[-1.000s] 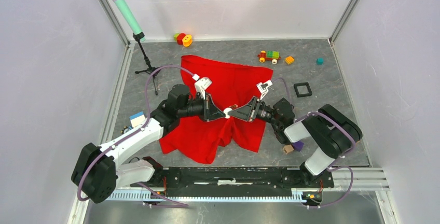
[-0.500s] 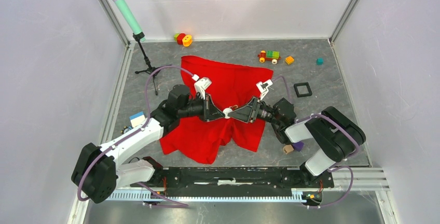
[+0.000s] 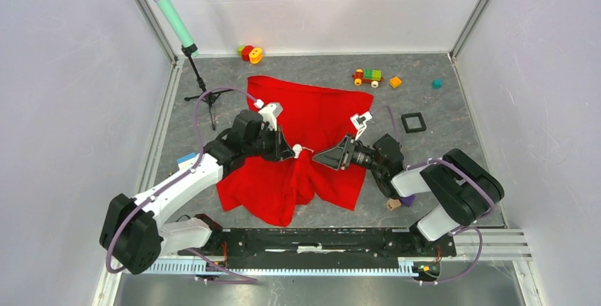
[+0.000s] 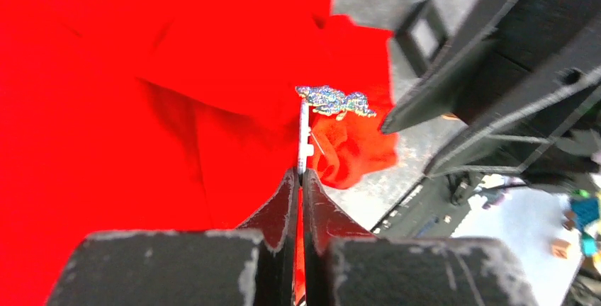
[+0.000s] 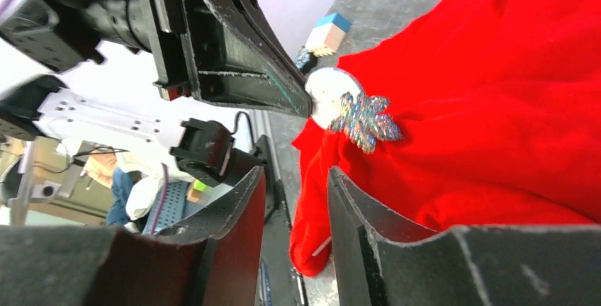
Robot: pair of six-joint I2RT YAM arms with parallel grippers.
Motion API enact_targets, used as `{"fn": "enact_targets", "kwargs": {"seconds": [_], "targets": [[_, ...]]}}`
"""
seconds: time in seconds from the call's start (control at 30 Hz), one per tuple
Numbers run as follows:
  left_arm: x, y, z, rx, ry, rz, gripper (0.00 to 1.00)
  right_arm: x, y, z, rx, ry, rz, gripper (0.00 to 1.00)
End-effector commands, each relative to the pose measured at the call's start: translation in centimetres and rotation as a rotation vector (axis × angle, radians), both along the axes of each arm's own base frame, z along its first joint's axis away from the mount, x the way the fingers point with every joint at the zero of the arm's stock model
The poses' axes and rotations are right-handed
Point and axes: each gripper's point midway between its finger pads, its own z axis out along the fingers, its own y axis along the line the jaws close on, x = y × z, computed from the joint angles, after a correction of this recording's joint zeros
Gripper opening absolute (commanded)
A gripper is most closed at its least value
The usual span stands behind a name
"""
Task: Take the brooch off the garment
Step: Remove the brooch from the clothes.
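The red garment (image 3: pixel 319 111) lies spread on the grey table, bunched and pulled up in the middle. The brooch (image 4: pixel 334 100) is a small glittery, jagged ornament fixed to a thin white disc. My left gripper (image 4: pixel 301 173) is shut on that disc's edge, and a fold of red cloth (image 4: pixel 351 143) hangs from it. In the top view the left gripper (image 3: pixel 293 152) and the brooch (image 3: pixel 298 149) sit just left of my right gripper (image 3: pixel 317 157). The right gripper (image 5: pixel 296 171) is open, a short way below the brooch (image 5: pixel 365 122), with nothing between its jaws.
A black square frame (image 3: pixel 413 122) lies right of the cloth. At the back are a toy train (image 3: pixel 368 76), an orange block (image 3: pixel 395 82), a teal cube (image 3: pixel 436 83) and coloured rings (image 3: pixel 250 53). A microphone stand (image 3: pixel 198 79) rises at the back left. Small blocks (image 3: pixel 400 200) lie by the right arm.
The two grippers met at the brooch before. The left one has drawn back to the left with the brooch, still holding up the cloth. The right jaws have opened and a gap now separates the grippers.
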Motion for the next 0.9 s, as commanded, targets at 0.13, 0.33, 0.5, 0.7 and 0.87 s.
{"fn": "enact_targets", "kwargs": {"seconds": [0.13, 0.33, 0.5, 0.7, 0.87], "targets": [[1.5, 2.3, -3.0, 0.456, -0.040, 0.108, 0.02, 2.0, -1.0, -3.9, -0.244, -0.072, -0.125, 0.53], [1.7, 1.8, -4.2, 0.699, -0.121, 0.124, 0.02, 1.5, -1.9, -7.8, -0.530, -0.128, -0.174, 0.73], [2.0, 2.8, -4.9, 0.861, -0.147, 0.133, 0.02, 0.7, -1.9, -9.1, -0.587, -0.139, -0.148, 0.65], [2.0, 4.2, -4.8, 1.034, -0.174, 0.146, 0.02, -0.1, -0.7, -9.7, -0.554, -0.115, -0.083, 0.39], [1.9, 4.5, -5.1, 1.099, -0.173, 0.135, 0.02, -0.7, -0.6, -9.3, -0.535, -0.117, -0.062, 0.41]]}}
